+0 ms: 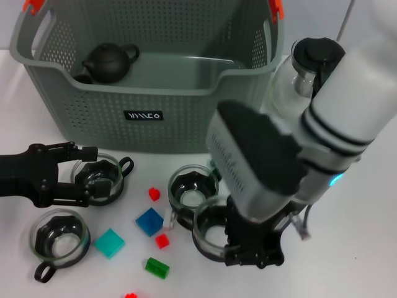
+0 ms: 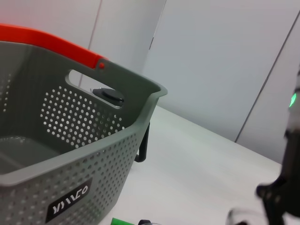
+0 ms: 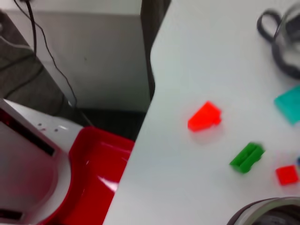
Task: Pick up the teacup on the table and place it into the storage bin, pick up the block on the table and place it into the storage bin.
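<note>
The grey-green storage bin [image 1: 186, 105] stands at the back and holds a black teapot [image 1: 108, 61]; its wall [image 2: 93, 154] fills the left part of the left wrist view. Several glass teacups sit in front of it. One teacup [image 1: 102, 177] shows between the spread fingers of my left gripper [image 1: 87, 176], which is held above the table at the left. Over another teacup [image 1: 208, 231], my right gripper [image 1: 254, 251] points down with its fingers closed on the rim. Small blocks lie between the cups: a blue block [image 1: 149, 221], a teal one [image 1: 109, 243], a green one [image 1: 157, 267] and a red one [image 1: 162, 241].
Two more teacups stand at front left [image 1: 59, 239] and centre [image 1: 192, 189]. A glass pot with a black lid [image 1: 313, 62] sits right of the bin. The right wrist view shows the table's front edge [image 3: 150, 112], a red block [image 3: 204, 117] and a red tub [image 3: 93, 173] on the floor.
</note>
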Robot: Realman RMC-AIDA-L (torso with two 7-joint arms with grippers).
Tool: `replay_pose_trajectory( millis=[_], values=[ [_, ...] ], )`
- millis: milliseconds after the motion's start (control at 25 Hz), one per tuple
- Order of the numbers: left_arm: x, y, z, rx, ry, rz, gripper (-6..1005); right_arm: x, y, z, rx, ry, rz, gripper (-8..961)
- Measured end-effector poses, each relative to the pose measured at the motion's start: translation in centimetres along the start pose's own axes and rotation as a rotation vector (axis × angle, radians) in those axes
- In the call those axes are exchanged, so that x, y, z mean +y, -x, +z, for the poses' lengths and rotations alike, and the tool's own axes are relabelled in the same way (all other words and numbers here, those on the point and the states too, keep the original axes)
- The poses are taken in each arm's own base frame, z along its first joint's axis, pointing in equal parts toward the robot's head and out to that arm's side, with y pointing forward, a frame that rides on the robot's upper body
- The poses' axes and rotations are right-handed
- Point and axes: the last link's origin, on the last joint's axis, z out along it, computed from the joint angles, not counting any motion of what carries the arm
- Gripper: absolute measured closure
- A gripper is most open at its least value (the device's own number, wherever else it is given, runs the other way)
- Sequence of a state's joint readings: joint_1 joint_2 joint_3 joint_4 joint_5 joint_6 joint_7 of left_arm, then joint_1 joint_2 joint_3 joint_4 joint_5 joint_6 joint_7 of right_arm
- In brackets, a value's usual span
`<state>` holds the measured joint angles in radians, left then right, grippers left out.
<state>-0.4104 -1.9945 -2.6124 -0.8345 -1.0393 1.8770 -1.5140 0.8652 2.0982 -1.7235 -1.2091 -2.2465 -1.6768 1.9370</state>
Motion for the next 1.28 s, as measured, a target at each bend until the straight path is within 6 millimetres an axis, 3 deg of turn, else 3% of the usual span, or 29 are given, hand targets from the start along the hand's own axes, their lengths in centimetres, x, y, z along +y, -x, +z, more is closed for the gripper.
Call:
replay_pose_trajectory(
  millis=[560,800,1000,1280],
  values=[
    [-0.3,-0.3,0.0,0.009,-0.019,0.015,71,-0.1,2.7,-10.4,-0.188,-0.277,-0.037,896],
    [-0.4,-0.3,0.0,0.009,-0.02,0.017,71,-2.2,3.0,-14.6,-0.304,-0.463,0.013,895],
    [-0.4,-0.3,0.0,0.009,-0.024,0.016,71,-5.8,3.0,-15.6,-0.347,-0.638,0.192,894],
    [-0.4,-0.3,0.3,0.014,-0.024,0.016,72,-11.1,3.6,-14.9,-0.386,-0.651,0.413,893]
  ],
)
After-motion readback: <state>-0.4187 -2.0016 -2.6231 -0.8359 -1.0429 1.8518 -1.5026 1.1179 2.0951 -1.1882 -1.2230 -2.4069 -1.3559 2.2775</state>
